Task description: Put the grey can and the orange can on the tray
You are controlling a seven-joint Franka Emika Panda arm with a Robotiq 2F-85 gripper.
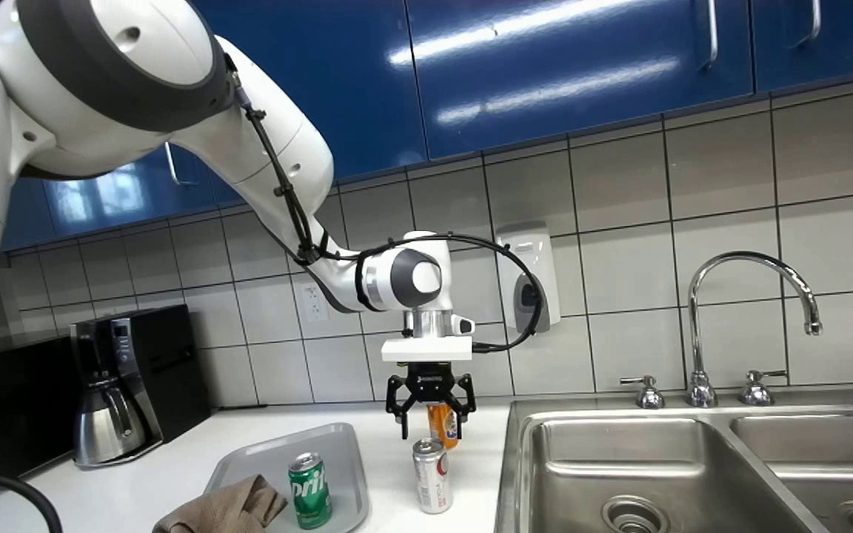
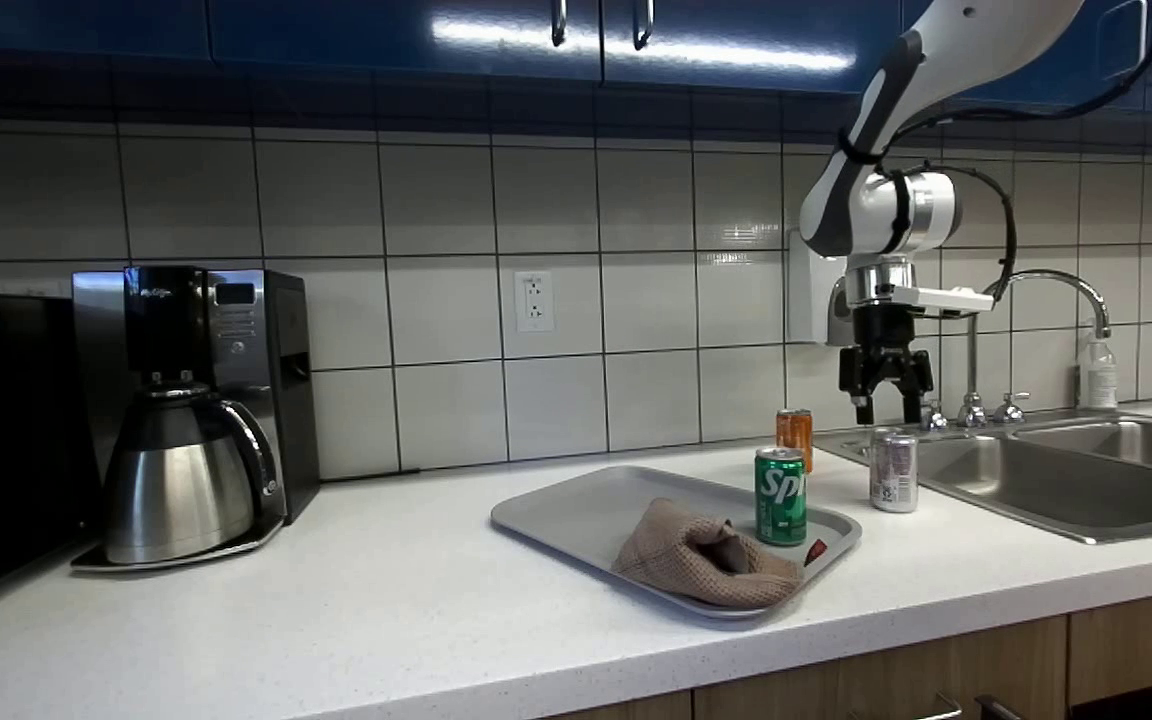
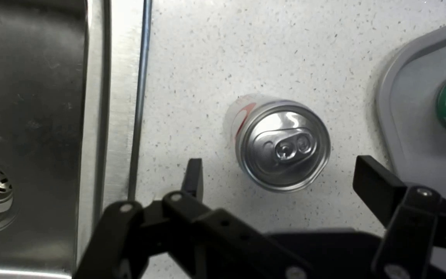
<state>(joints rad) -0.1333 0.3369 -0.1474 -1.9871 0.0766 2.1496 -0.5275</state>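
The grey can [image 1: 432, 477] stands upright on the white counter between the tray and the sink; it also shows in an exterior view [image 2: 893, 475]. In the wrist view its lid [image 3: 285, 147] lies just ahead of the fingers. The orange can [image 2: 794, 435] stands farther back near the tiled wall; in an exterior view it is partly behind the gripper [image 1: 441, 418]. It is out of the wrist view. The grey-white tray [image 2: 576, 510] lies on the counter; its rim is at the wrist view's right [image 3: 391, 116]. My gripper [image 2: 888, 411] is open and empty, above the grey can, its fingers apart [image 3: 281, 176].
A green can [image 2: 781, 497] and a brown cloth [image 2: 696, 560] are on the tray, with a small red piece [image 2: 815, 551]. The steel sink [image 1: 512, 474] and faucet [image 1: 699, 333] are beside the grey can. A coffee maker [image 2: 196, 430] and a soap dispenser [image 1: 534, 274] are farther off.
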